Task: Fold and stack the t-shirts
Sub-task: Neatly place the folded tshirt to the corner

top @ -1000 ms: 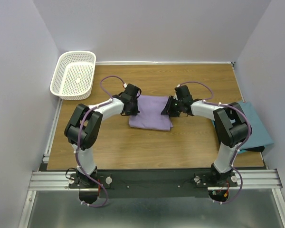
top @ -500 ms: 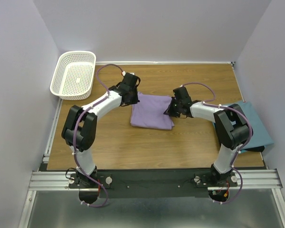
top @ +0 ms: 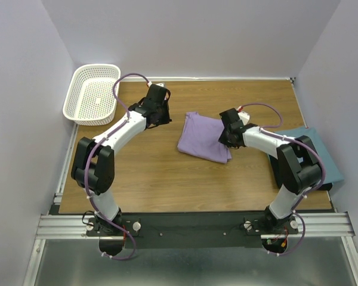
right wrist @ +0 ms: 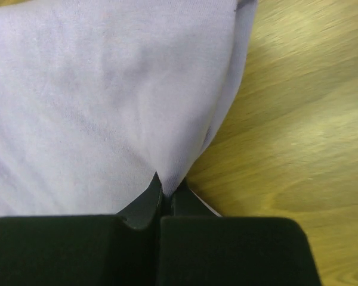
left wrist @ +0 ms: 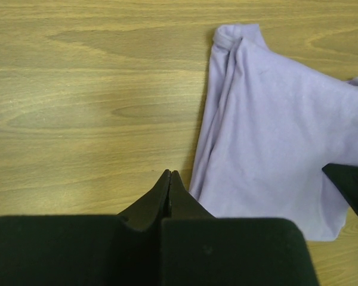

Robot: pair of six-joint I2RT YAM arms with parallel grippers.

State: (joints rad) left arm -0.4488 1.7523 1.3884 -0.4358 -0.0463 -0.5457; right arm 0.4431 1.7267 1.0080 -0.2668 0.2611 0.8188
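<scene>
The lavender t-shirt [top: 201, 138] lay folded into a rough rectangle near the middle of the bench [top: 167, 173], turned so that its long side ran from about 10 o'clock to 4 o'clock. The right gripper [top: 227, 140] sat at the shirt's 3 o'clock edge. In the right wrist view, that gripper [right wrist: 166, 187] was pinched narrow on a fold of the lavender cloth [right wrist: 95, 89], which bunched up between the fingers, with bare wood off to the 3 o'clock side.

The left gripper [top: 161, 116] was off the shirt toward 10 o'clock and not touching it. In the left wrist view, the gripper [left wrist: 169, 182] had its fingers pressed together with nothing between them. They were over bare wood just beside the shirt's near corner [left wrist: 274, 137]. A dark tip of the right gripper [left wrist: 353, 186] showed at the 3 o'clock edge of that view.

The teal t-shirt [top: 322, 156] lay flat at the bench's 3 o'clock edge, hanging partly over it, well apart from the lavender one. A white mesh basket [top: 70, 89] stood at the 10 o'clock corner.
</scene>
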